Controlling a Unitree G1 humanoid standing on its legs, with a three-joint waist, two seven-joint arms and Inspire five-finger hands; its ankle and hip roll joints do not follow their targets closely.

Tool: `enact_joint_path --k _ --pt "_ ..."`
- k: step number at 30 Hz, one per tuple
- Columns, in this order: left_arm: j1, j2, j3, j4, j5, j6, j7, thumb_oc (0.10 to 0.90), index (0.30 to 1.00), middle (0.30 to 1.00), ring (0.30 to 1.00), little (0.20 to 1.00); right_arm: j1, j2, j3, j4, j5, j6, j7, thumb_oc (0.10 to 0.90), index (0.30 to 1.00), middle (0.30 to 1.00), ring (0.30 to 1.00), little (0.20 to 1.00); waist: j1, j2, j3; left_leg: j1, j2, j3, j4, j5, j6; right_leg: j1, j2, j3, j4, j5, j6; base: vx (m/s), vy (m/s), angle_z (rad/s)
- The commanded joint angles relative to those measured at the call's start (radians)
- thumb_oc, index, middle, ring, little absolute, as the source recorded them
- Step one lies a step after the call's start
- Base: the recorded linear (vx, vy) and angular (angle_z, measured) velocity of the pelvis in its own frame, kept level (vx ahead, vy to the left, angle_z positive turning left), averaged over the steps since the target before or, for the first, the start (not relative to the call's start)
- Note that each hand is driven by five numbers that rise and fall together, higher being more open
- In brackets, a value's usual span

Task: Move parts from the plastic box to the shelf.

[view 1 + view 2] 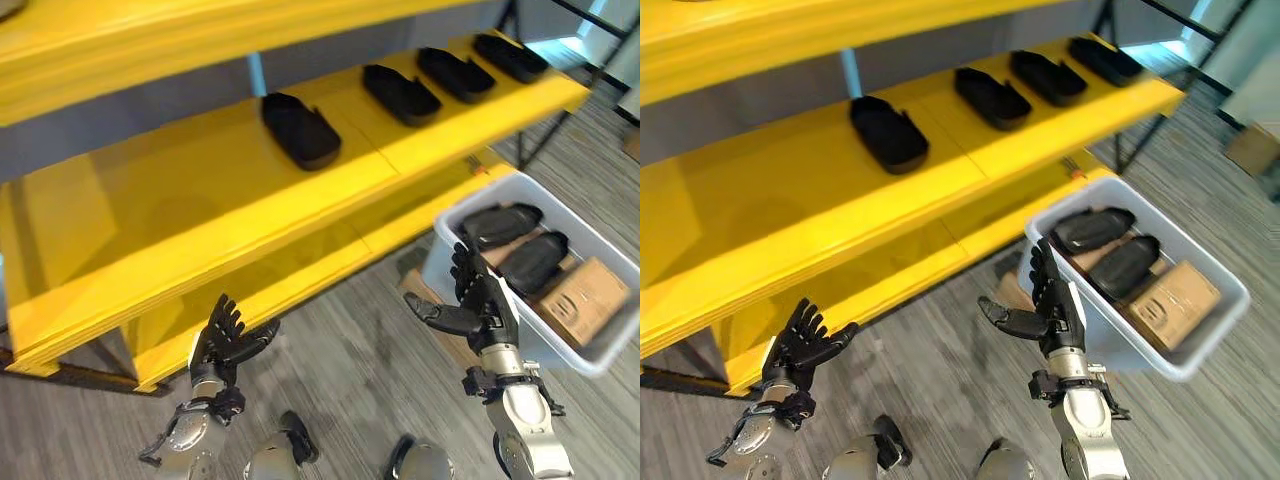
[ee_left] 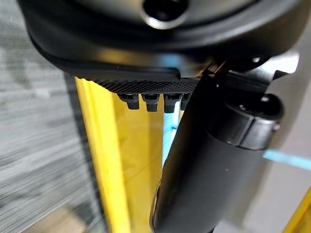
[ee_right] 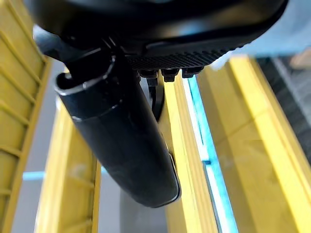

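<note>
Several black parts [image 1: 300,130] lie in a row on the yellow shelf [image 1: 200,200]. Two more black parts [image 1: 500,225] rest in the pale plastic box [image 1: 600,355] on the floor at the right, beside a brown cardboard carton [image 1: 582,300]. My right hand [image 1: 480,305] is raised just left of the box's near corner, open, fingers straight, thumb spread, holding nothing. My left hand [image 1: 222,340] hangs low in front of the shelf's bottom board, open and empty as well.
A lower yellow board [image 1: 300,280] runs under the middle shelf, and another yellow level [image 1: 150,40] sits above. Black metal legs [image 1: 540,130] stand behind the box. The floor [image 1: 360,370] is grey planking.
</note>
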Motion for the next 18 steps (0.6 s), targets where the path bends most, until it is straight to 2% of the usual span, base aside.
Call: enact_joint_path --k 1,4,5,12,15,17,18 --pt "0.003 0.024 0.044 -0.138 -0.028 -0.086 -0.035 0.900 1.000 1.000 1.000 1.000 -0.023 -0.046 -0.079 -0.147 0.062 -0.102 0.015 0.900 1.000 1.000 1.000 1.000 -0.030 0.001 -0.053 0.099 0.053 -0.142 -0.028 -0.062 -0.072 -0.016 0.007 0.081 -0.091 0.122 -0.008 0.05 -0.162 -0.73" --pt "0.019 0.015 0.044 -0.136 -0.028 -0.081 -0.050 0.900 1.000 1.000 1.000 1.000 -0.003 -0.046 -0.092 -0.150 0.069 -0.098 0.023 0.900 1.000 1.000 1.000 1.000 -0.044 0.009 -0.060 0.117 0.084 -0.121 -0.034 -0.047 -0.089 -0.008 0.038 0.089 -0.114 0.086 -0.021 0.04 -0.108 -0.68" --pt "0.031 0.006 0.041 -0.139 -0.032 -0.074 -0.066 0.900 1.000 1.000 1.000 1.000 0.014 -0.046 -0.107 -0.151 0.078 -0.098 0.026 0.900 1.000 1.000 1.000 1.000 -0.058 0.020 -0.066 0.128 0.102 -0.113 -0.044 -0.031 -0.104 -0.006 0.054 0.100 -0.127 0.064 -0.029 0.08 -0.154 -0.70" --pt "0.073 -0.024 0.035 -0.140 -0.025 -0.067 -0.088 0.900 1.000 1.000 1.000 1.000 0.058 -0.066 -0.130 -0.174 0.073 -0.101 0.033 0.900 1.000 1.000 1.000 1.000 -0.098 0.070 -0.069 0.174 0.149 -0.066 -0.113 0.052 -0.159 -0.012 0.125 0.148 -0.183 0.035 -0.050 0.05 -0.090 -0.29" --pt "0.080 -0.029 0.033 -0.143 -0.022 -0.068 -0.097 0.900 1.000 1.000 1.000 1.000 0.072 -0.065 -0.136 -0.179 0.074 -0.101 0.035 0.900 1.000 1.000 1.000 1.000 -0.106 0.081 -0.068 0.186 0.158 -0.050 -0.129 0.063 -0.166 -0.020 0.139 0.162 -0.176 0.022 -0.058 0.02 -0.065 -0.21" --pt "0.072 -0.031 0.016 -0.142 -0.021 -0.067 -0.108 0.900 1.000 1.000 1.000 1.000 0.093 -0.071 -0.152 -0.185 0.070 -0.106 0.040 0.900 1.000 1.000 1.000 1.000 -0.128 0.103 -0.056 0.193 0.184 -0.043 -0.133 0.091 -0.184 -0.045 0.160 0.182 -0.135 -0.011 -0.077 0.02 -0.117 -0.22" --pt "0.072 -0.031 0.016 -0.142 -0.021 -0.067 -0.108 0.900 1.000 1.000 1.000 1.000 0.094 -0.071 -0.152 -0.185 0.070 -0.106 0.040 0.900 1.000 1.000 1.000 1.000 -0.127 0.104 -0.056 0.194 0.186 -0.042 -0.133 0.092 -0.184 -0.046 0.161 0.182 -0.132 -0.013 -0.078 0.03 -0.135 -0.04"
